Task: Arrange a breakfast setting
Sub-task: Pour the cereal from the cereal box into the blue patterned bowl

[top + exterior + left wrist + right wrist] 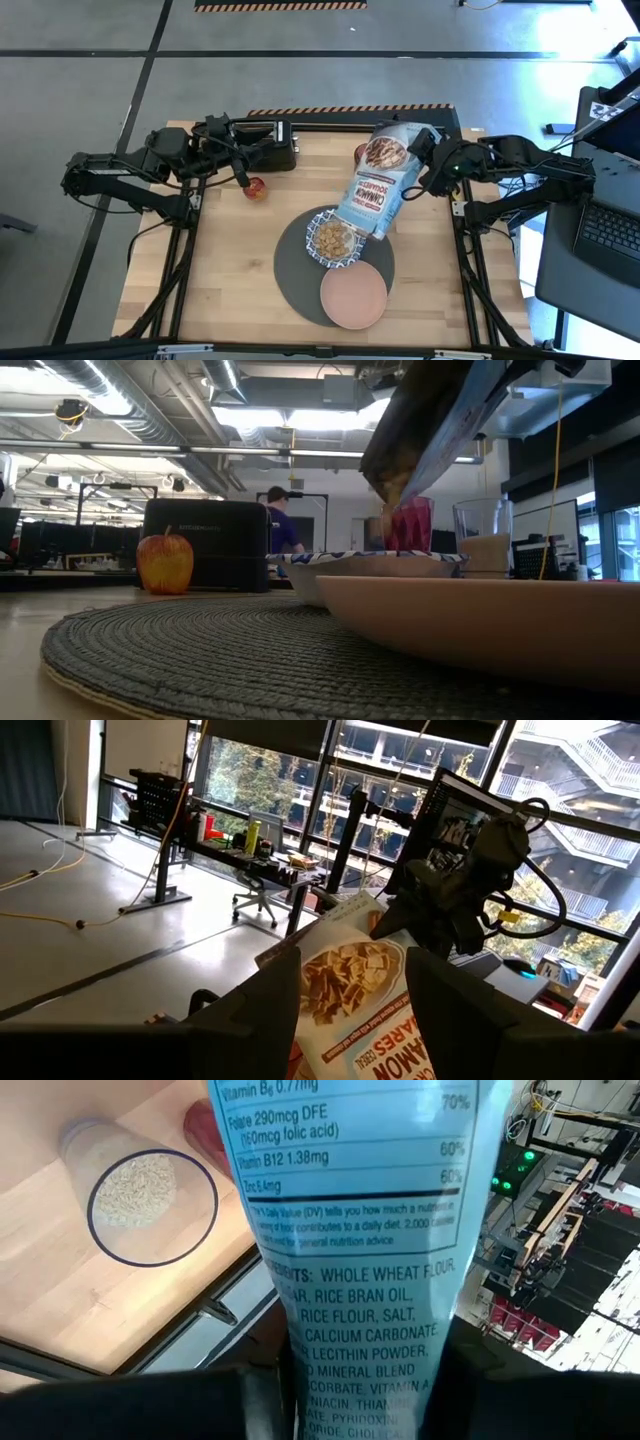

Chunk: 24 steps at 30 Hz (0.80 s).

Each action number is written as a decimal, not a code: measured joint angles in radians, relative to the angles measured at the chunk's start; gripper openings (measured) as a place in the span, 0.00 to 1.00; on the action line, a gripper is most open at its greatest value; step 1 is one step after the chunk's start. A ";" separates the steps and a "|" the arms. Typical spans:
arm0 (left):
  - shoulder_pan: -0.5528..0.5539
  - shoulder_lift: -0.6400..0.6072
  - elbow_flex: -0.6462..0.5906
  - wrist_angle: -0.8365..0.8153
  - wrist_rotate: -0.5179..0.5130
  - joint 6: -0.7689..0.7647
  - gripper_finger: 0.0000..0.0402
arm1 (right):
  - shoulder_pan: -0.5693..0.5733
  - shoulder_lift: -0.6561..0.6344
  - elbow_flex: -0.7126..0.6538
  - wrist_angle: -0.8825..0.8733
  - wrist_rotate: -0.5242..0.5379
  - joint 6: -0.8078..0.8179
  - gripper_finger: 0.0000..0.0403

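My right gripper (418, 183) is shut on a blue cereal box (378, 180), tipped mouth-down over the blue-and-white bowl (335, 240), which holds cereal. The bowl and the salmon-pink plate (353, 297) sit on the round dark-grey mat (295, 265). The red tumbler (203, 1128) and the glass (150, 1195) stand on the table at the far side, behind the box; they also show in the low view (410, 525), (483, 540). My left gripper (350, 1010) is open and empty, raised at the far left by the toaster. The gold spoon is out of view. My right gripper pinches the cereal box across its narrow printed side panel (370, 1350), one finger on each wide face. The fingers come from the table's right side and lie across the box. The box is lifted clear and slants steeply, its open mouth (395, 480) down over the bowl.
A black toaster (265, 150) stands at the far edge, with a red apple (255, 188) in front of it. A laptop table (600, 230) stands off the table's right edge. A person (280, 525) shows far back in the room.
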 joint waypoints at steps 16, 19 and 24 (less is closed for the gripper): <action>0.000 0.000 0.000 0.000 0.000 0.001 0.43 | -0.001 0.000 0.000 -0.011 0.005 -0.013 0.31; 0.000 0.000 0.000 0.000 0.000 0.002 0.43 | -0.001 0.000 0.000 -0.016 -0.002 -0.011 0.31; 0.000 0.000 0.000 0.000 0.000 0.002 0.43 | -0.001 0.000 0.000 -0.012 0.003 -0.009 0.31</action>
